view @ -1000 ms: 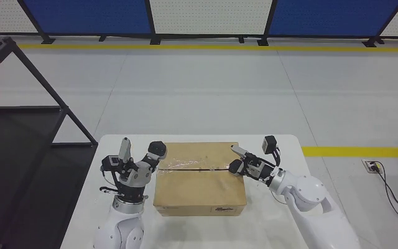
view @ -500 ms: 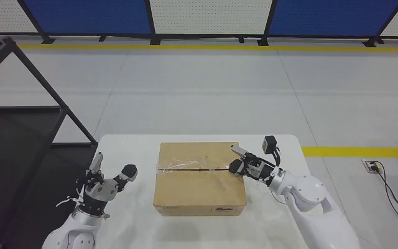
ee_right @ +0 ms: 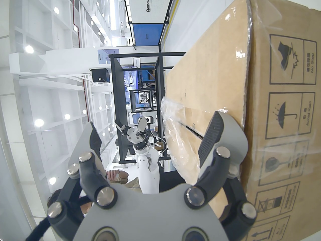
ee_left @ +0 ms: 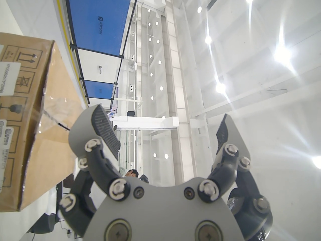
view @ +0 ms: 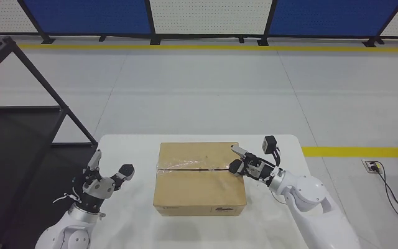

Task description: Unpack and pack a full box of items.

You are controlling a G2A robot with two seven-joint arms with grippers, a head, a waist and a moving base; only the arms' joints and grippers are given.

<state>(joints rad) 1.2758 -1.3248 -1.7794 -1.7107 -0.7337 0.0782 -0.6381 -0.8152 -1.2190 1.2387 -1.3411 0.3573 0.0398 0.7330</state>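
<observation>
Left gripper [view: 112, 165]: fingers spread, holding nothing, above table [view: 134, 218] near left edge, apart from box [view: 199, 190]. Box closed, mid-table, clear tape [view: 186, 165] along top seam. Right gripper [view: 235, 158]: fingers spread, at box's right edge by seam end; contact unclear. Blue panels [view: 87, 15] behind.

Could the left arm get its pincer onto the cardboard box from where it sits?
Probably yes: the open left pincer sits beside the box, apart from it, with only table surface between them.
</observation>
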